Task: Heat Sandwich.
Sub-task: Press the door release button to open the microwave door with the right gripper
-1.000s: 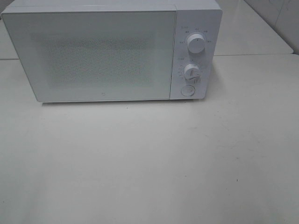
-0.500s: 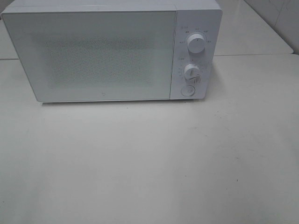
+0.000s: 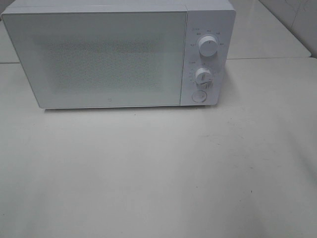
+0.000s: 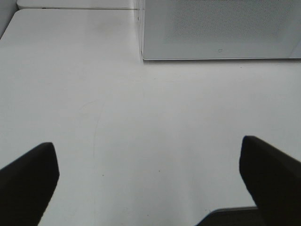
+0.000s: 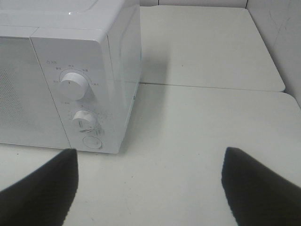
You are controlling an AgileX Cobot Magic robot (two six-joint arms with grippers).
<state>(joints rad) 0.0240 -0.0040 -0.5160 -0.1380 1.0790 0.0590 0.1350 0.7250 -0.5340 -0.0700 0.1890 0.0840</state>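
A pale table [image 3: 158,173] fills the scene, and nothing lies on the open stretch nearest the robot. At its far side stands a white microwave [image 3: 119,54], front turned toward the arms, which I judge is so that both can reach its door and controls without going round it. The door [image 3: 99,59] takes up the left and middle of the front and is shut flush. Its speckled window shows nothing I can make out behind it.

The sandwich is not in view in any camera: not on the table, not in either gripper. Whether it sits inside the microwave cannot be told through the closed door.

The left gripper [image 4: 146,146] hangs over the near left part of the table, its fingers spread wide with only bare tabletop between them. The right gripper [image 5: 150,154] is also well open and empty, set near the right end of the microwave and facing the control panel. That looks a sensible place to wait if the controls are its job.

On that panel, at the right of the front, an upper knob [image 3: 208,46] sits above a smaller lower knob [image 3: 203,76], with a round button [image 3: 198,96] beneath them. Neither gripper touches any of them
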